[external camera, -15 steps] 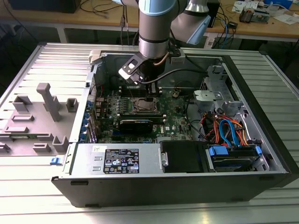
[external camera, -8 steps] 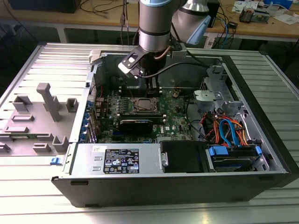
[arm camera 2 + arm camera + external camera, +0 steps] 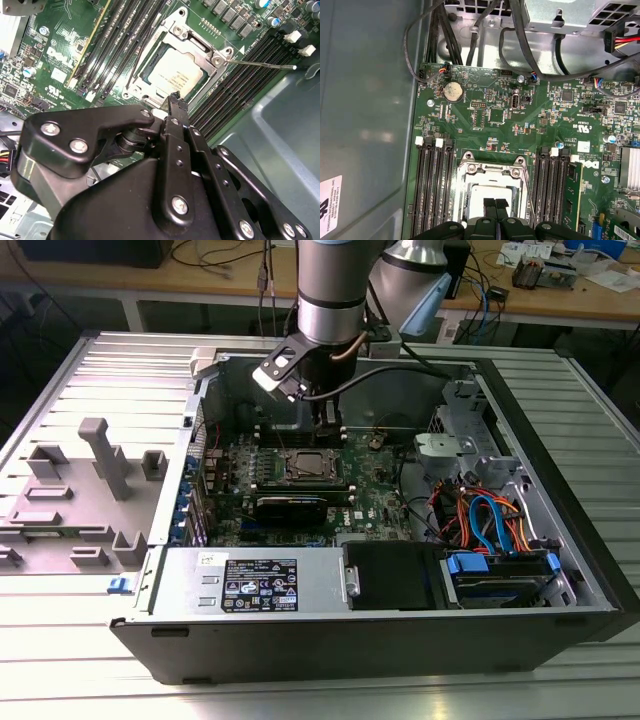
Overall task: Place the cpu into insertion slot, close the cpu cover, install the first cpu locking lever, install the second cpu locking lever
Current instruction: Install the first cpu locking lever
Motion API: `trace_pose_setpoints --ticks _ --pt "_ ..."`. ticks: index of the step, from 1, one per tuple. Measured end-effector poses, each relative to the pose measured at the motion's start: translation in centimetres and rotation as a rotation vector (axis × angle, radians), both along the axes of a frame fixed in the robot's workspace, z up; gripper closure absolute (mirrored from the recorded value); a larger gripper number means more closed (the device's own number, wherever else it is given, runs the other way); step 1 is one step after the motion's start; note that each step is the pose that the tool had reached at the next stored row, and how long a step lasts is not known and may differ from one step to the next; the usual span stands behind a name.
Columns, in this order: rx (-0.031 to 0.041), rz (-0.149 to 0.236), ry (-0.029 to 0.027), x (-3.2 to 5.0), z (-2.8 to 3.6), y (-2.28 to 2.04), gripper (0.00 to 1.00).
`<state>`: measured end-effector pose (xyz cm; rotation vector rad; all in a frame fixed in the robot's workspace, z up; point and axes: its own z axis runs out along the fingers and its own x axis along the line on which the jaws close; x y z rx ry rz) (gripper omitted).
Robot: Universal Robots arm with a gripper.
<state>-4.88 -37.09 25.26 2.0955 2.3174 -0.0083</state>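
From where I stand the cpu (image 3: 172, 74) sits in the insertion slot (image 3: 283, 468), with the cpu cover (image 3: 196, 53) lying down around it and one thin lever (image 3: 260, 64) sticking out free. The end effector (image 3: 495, 204) hangs clenched and empty just above the slot, at about one o'clock from it in the exterior view.

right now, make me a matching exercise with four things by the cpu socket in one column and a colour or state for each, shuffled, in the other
1. cpu
2. cpu cover
3. coin battery
4. end effector

a. round and silver
b. black, shut
c. silver frame with a square window
d. grey square seen through that window

Pairs: 1-d, 2-c, 3-a, 4-b
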Motion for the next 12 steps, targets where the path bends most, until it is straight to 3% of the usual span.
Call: trace_pose_setpoints --ticks 12 --pt "0.0000 0.016 -0.0001 0.00 0.01 -0.01 0.89"
